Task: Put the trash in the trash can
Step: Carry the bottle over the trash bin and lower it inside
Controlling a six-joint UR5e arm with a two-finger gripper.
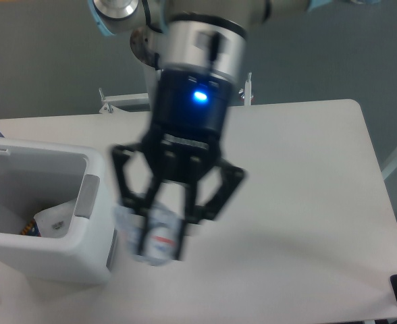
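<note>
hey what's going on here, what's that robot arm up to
The arm's gripper is shut on the crushed plastic bottle, held off the table just right of the white trash can. The picture is motion-blurred, so the arm is on the move. A crumpled white packet already lies inside the can, with something small and colored beside it. The bottle is not over the can's opening yet.

Robotics lab; UR5e arm at white table
</note>
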